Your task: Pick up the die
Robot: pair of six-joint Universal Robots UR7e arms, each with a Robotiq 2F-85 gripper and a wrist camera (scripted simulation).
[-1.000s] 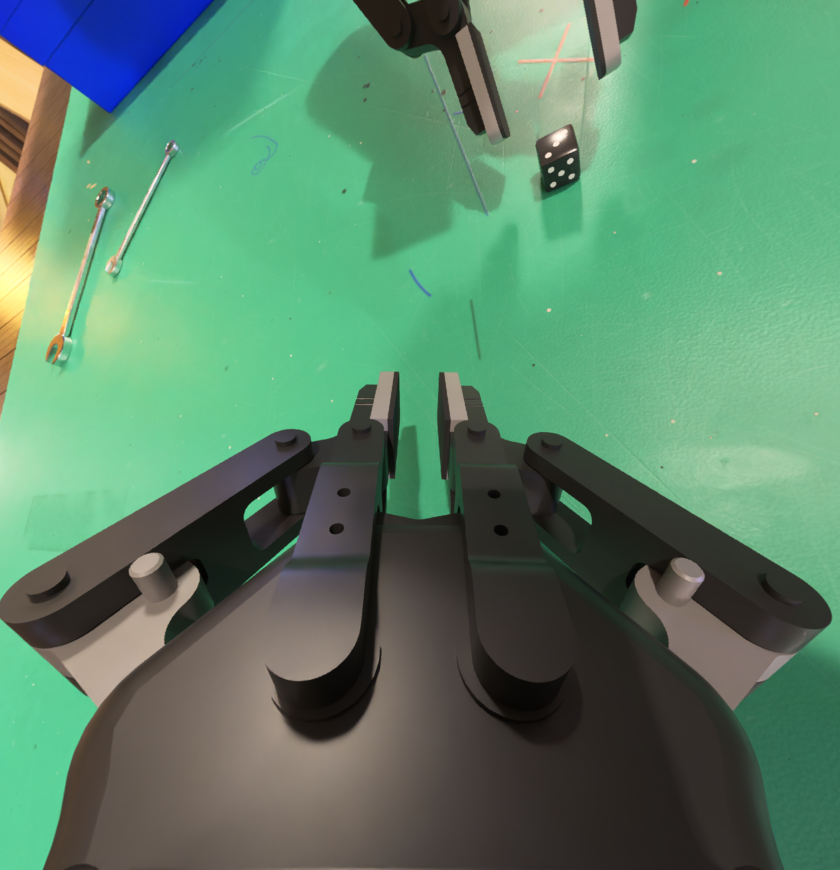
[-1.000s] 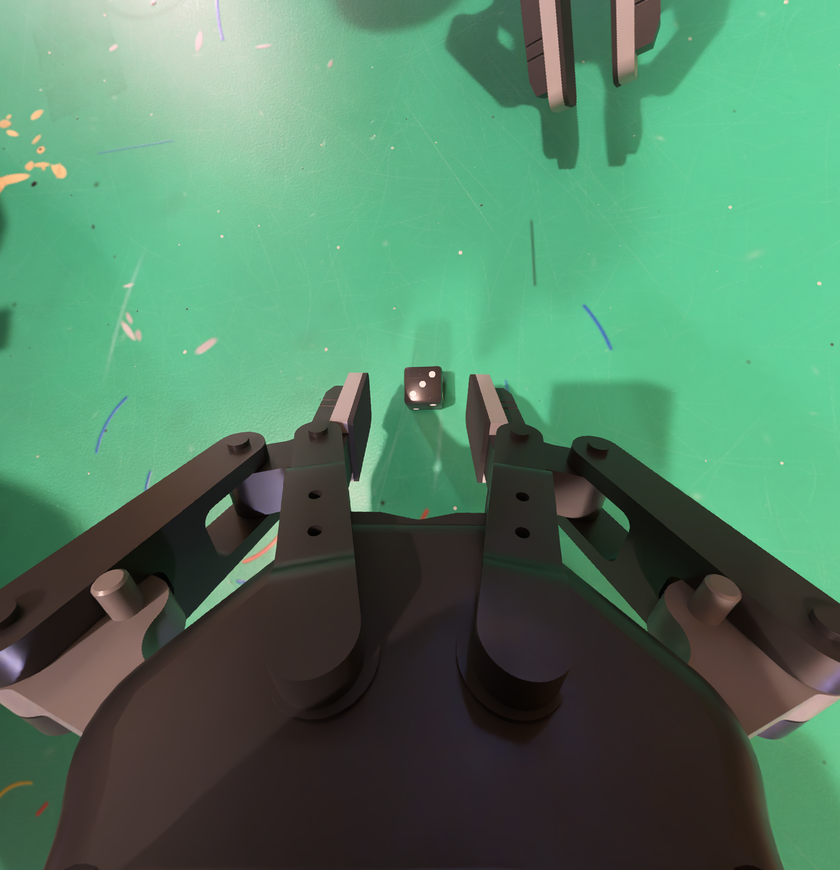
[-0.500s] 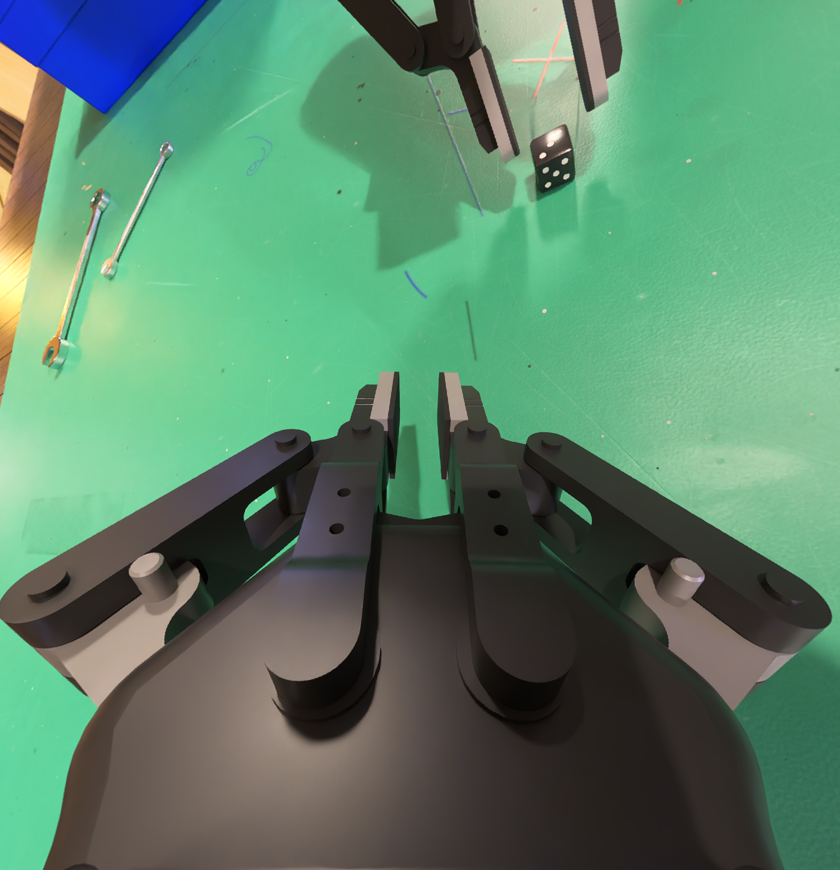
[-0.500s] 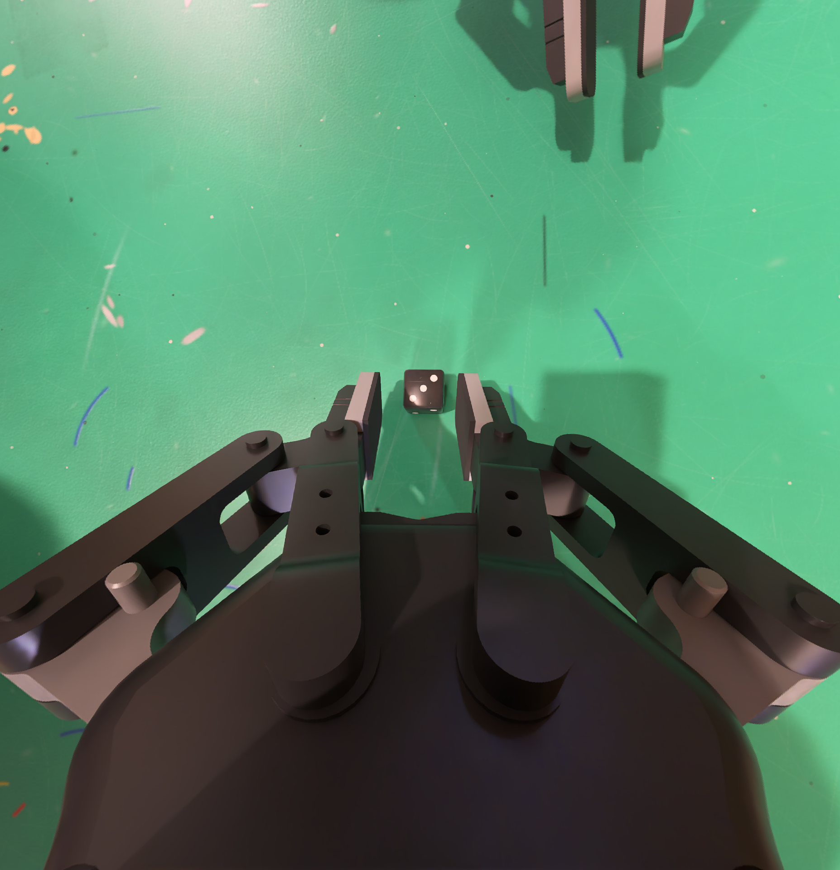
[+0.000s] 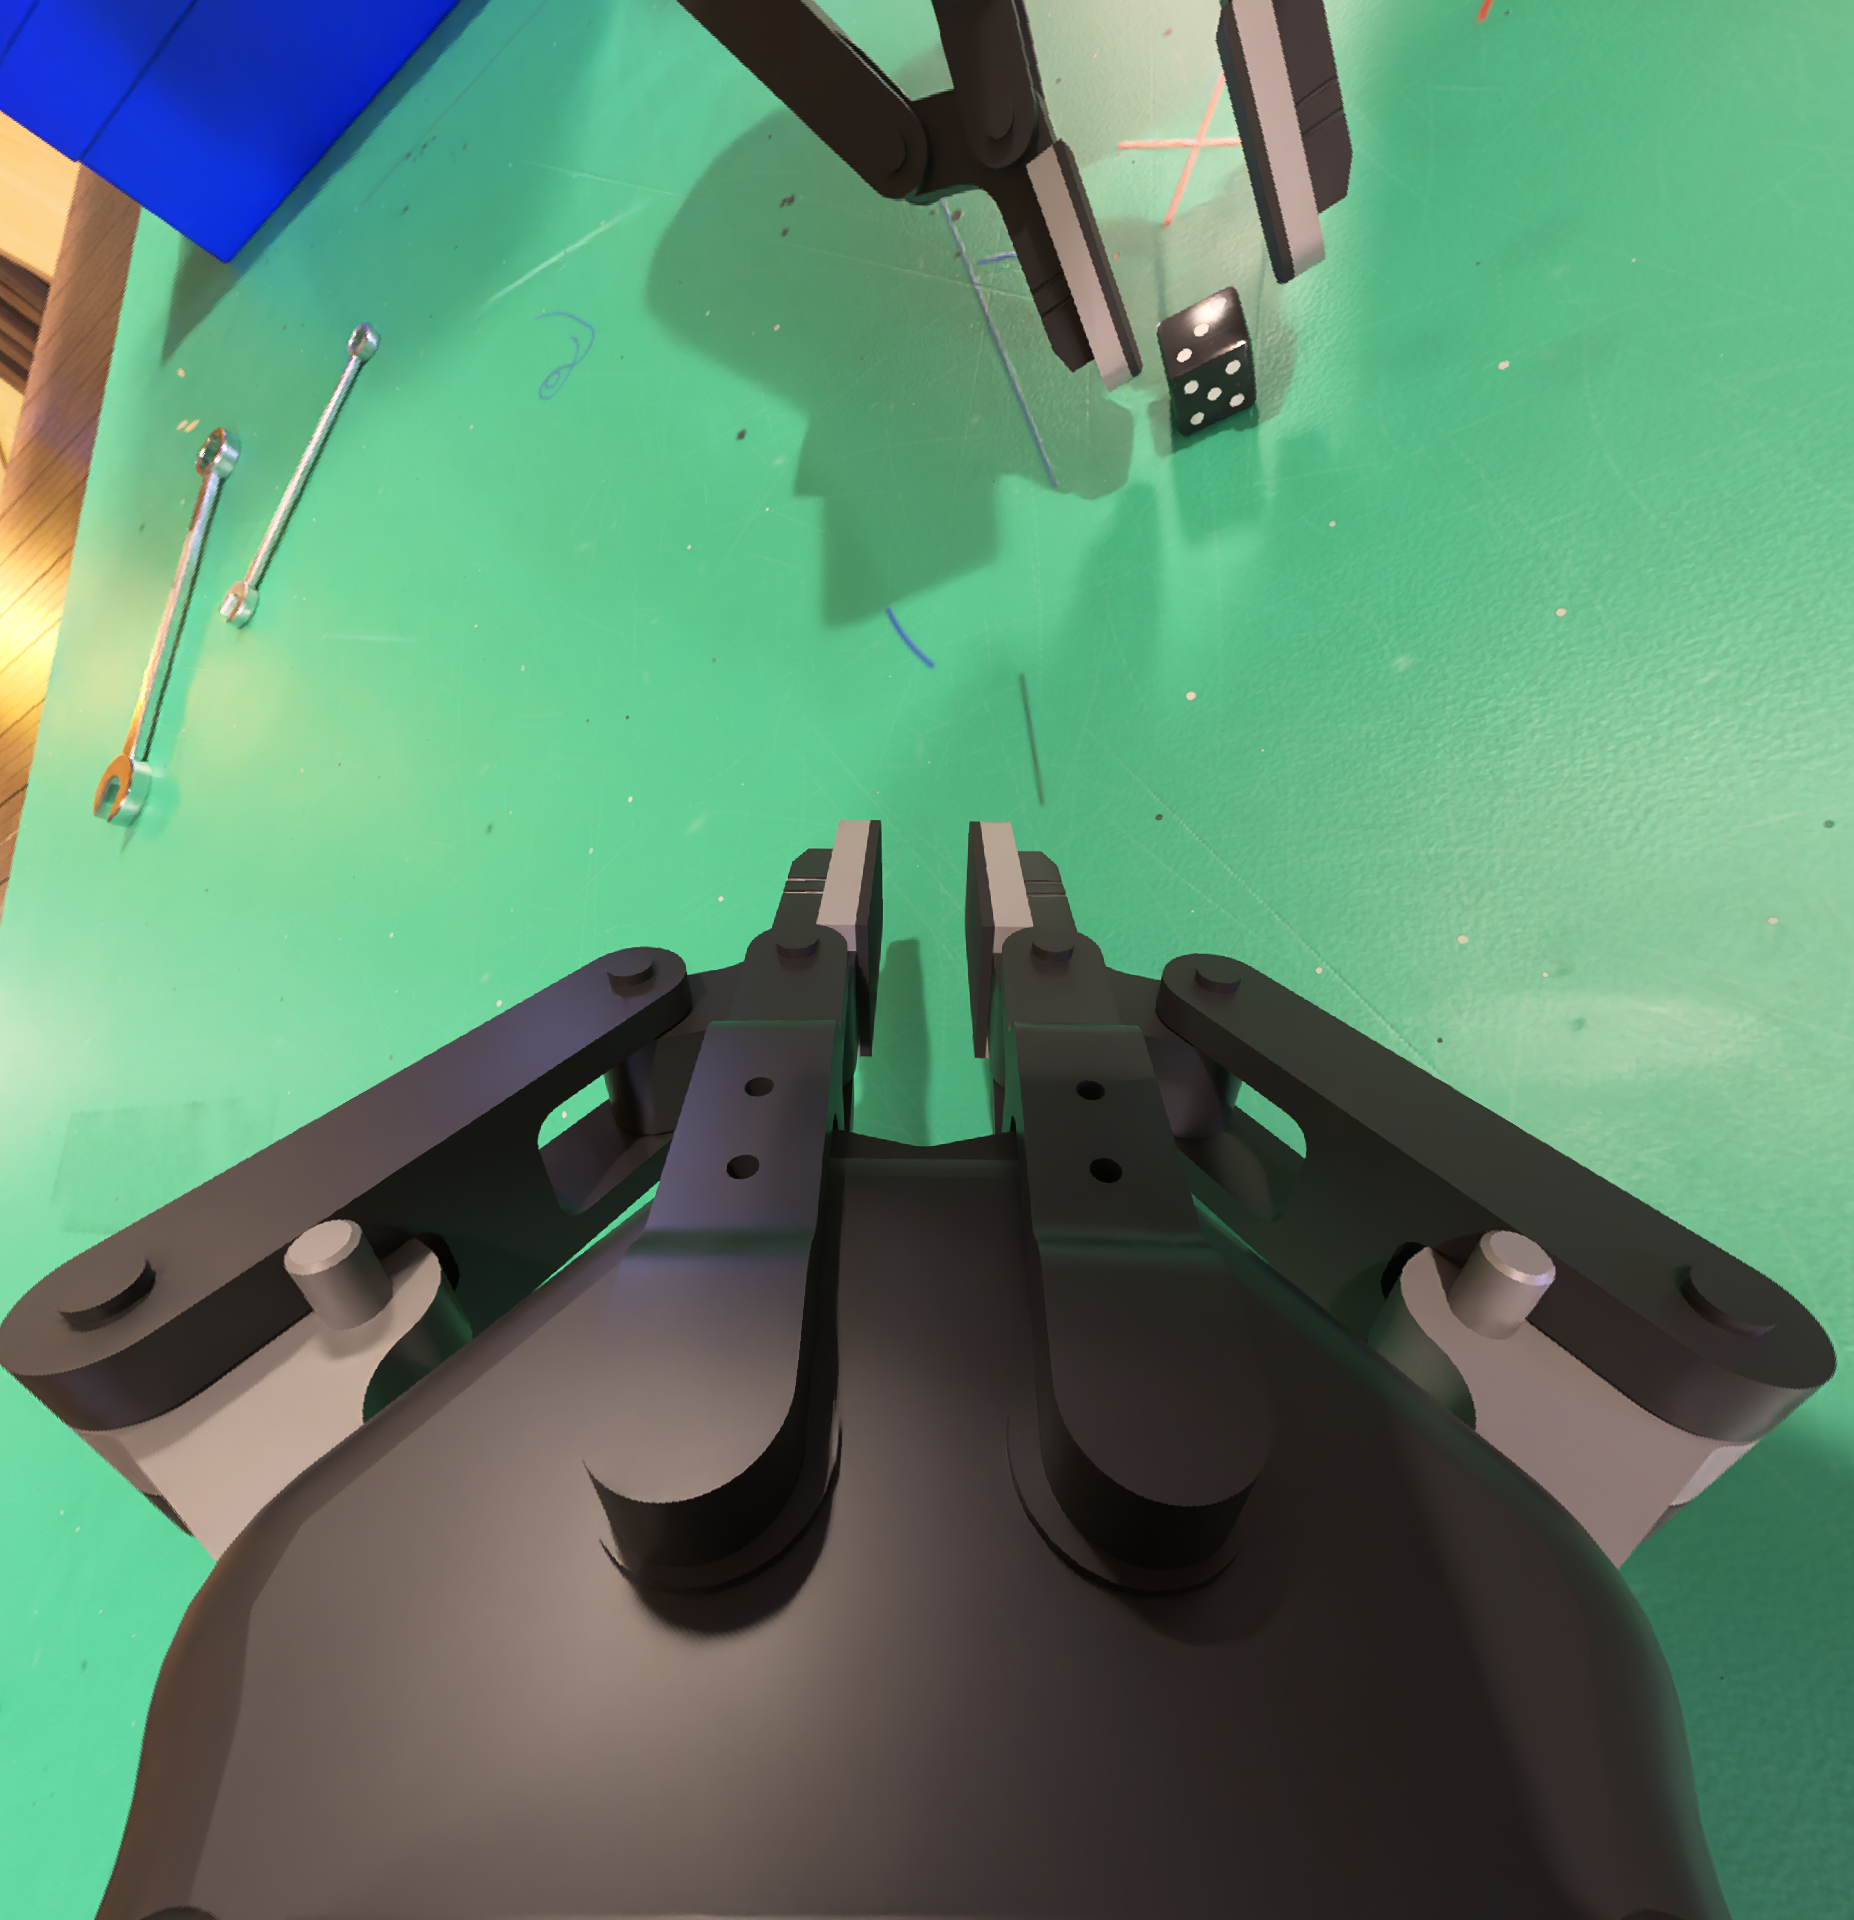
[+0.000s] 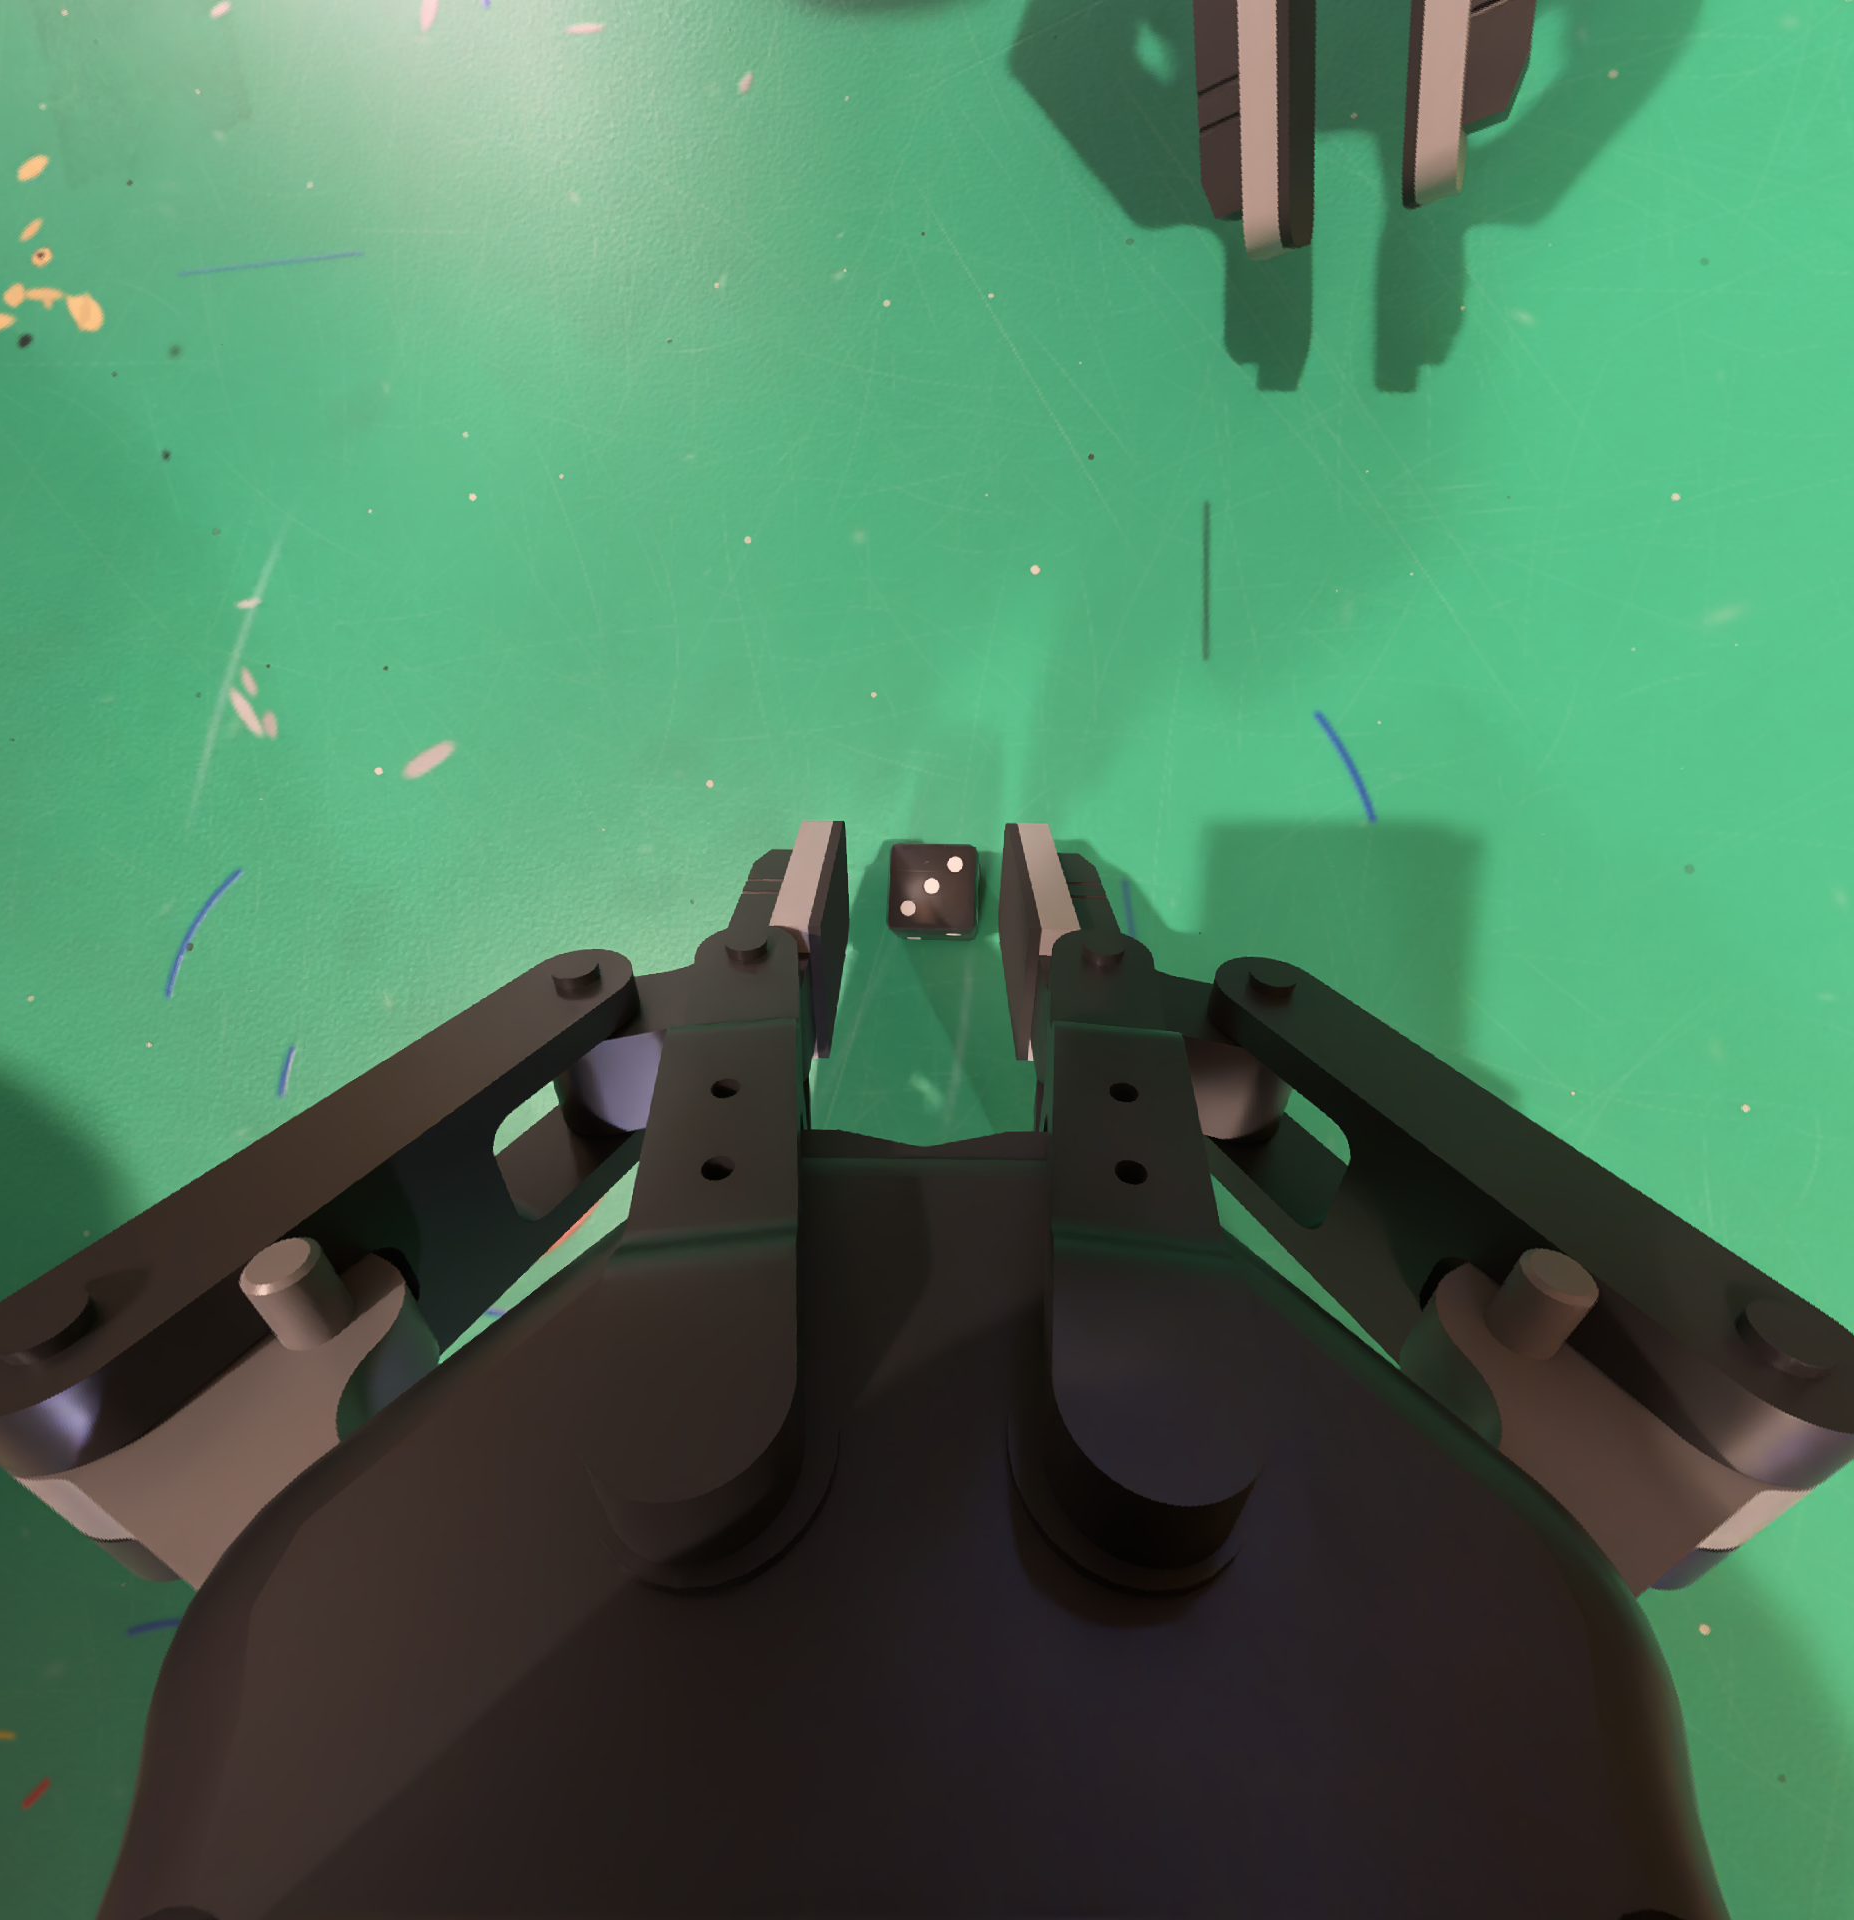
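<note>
While the black die [image 6: 933, 890] sits flat on the green table [image 6: 694, 520], the right pincer [image 6: 924, 883] straddles it, one finger on each side, and neither pad touches: a sliver of green shows on both flanks. So that pincer is spread, bracketing the cube rather than gripping it. From across the table, the left wrist view confirms it: the die [image 5: 1207, 364] stands with five pips facing this way and three pips up top, the right pincer [image 5: 1203, 312] hanging over it, one pad just beside the cube and the other a little farther off. That lopsided gap matters, I reckon; if the near pad arrives first it could nudge the die sideways before the squeeze lands.

Why come straight down from above? A small cube gives two parallel faces to flat pads, and that looks like the cleanest hold.

Meanwhile the left pincer [image 5: 924, 873] hovers well apart from the action, nothing between its fingers, a narrow gap showing between its pads, released and idle. It seems parked there to keep out of the way.

Off at the table's far edge lie two wrenches [image 5: 216, 551], side by side, and a blue box [image 5: 206, 94] fills the corner, neither involved.

My call: the approach is still under way, the closing squeeze and the lift remain.
</note>
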